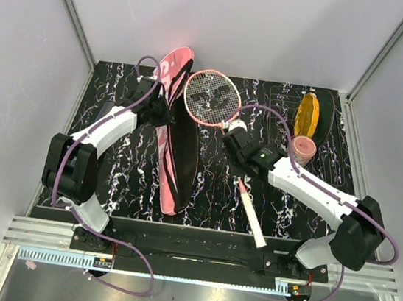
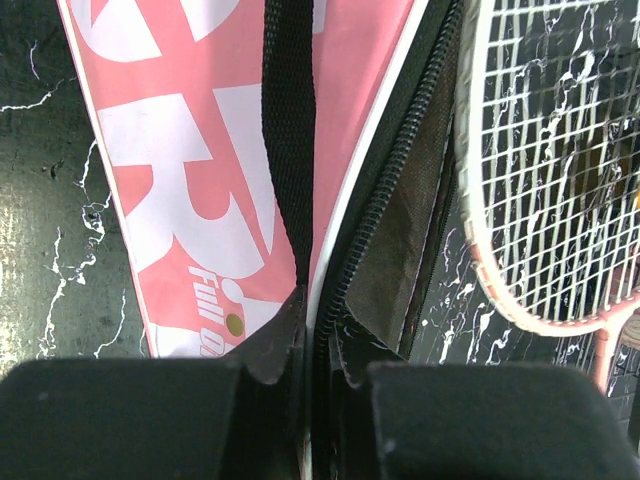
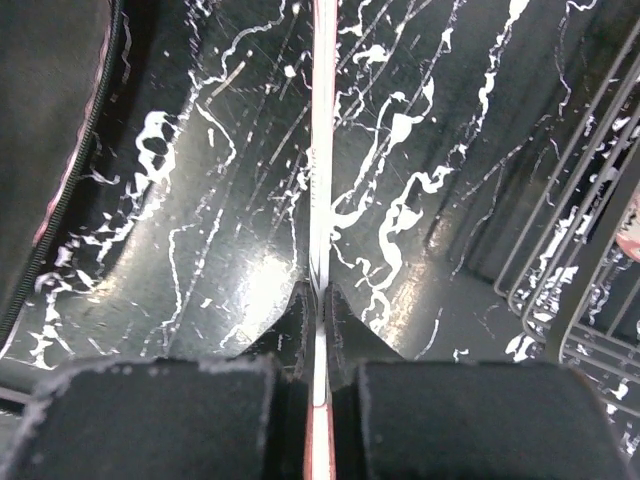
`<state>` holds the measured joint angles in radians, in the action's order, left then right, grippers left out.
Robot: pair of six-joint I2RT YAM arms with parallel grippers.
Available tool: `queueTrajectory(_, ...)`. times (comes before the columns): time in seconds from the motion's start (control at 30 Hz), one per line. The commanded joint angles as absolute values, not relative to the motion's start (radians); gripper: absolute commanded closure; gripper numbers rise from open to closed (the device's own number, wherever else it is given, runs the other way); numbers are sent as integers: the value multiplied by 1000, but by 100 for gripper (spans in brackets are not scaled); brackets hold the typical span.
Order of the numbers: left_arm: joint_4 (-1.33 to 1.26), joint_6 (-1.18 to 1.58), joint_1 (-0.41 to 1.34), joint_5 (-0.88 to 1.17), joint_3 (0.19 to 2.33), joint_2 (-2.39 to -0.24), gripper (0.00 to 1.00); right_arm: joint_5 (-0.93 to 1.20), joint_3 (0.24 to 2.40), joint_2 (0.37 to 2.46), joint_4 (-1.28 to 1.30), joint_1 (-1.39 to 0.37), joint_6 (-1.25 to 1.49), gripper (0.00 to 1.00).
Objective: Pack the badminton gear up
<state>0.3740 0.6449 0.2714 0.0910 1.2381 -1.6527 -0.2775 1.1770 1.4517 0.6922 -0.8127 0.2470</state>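
The long pink cover (image 1: 172, 163) lies lengthwise left of centre, its zip open and the black inside showing. My left gripper (image 1: 163, 112) is shut on its zipped edge (image 2: 335, 250) near the top. The pink cover's lettering shows in the left wrist view (image 2: 190, 190). One pink-framed racket (image 1: 211, 97) lies with its head beside the cover's mouth and its white handle (image 1: 253, 218) toward the near edge. My right gripper (image 1: 232, 134) is shut on the racket's thin shaft (image 3: 320, 150). The racket's head shows in the left wrist view (image 2: 560, 150). The second racket and the shuttlecocks are out of view.
A yellow oval disc (image 1: 308, 116) rests on a black shape (image 1: 325, 111) at the back right; I cannot tell if that is the tube. A small pinkish cup (image 1: 304, 148) stands just in front of it. A wire rack (image 3: 590, 240) is right of the right gripper.
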Motion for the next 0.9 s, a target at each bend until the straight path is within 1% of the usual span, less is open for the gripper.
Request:
queueTrajectory(0.0,318,647,264,71,1328,-1634,100,-466,1173,1476,738,-891,245,100)
queueTrajectory(0.37,311,643,264,95,1367,-1635,100,-555,1170,1512,764,-1023,249,100)
queueTrajectory(0.53,288,641,279,117,1361,-1623,100,-571,1215,1555,764,-1060,233,100)
queueTrajectory(0.73,272,644,313,129,1342,-1621,100,-606,1275,1588,764,-1066,201,100)
queueTrajectory(0.87,267,640,325,111,1339,-1621,100,-630,1270,1572,767,-1066,192,100)
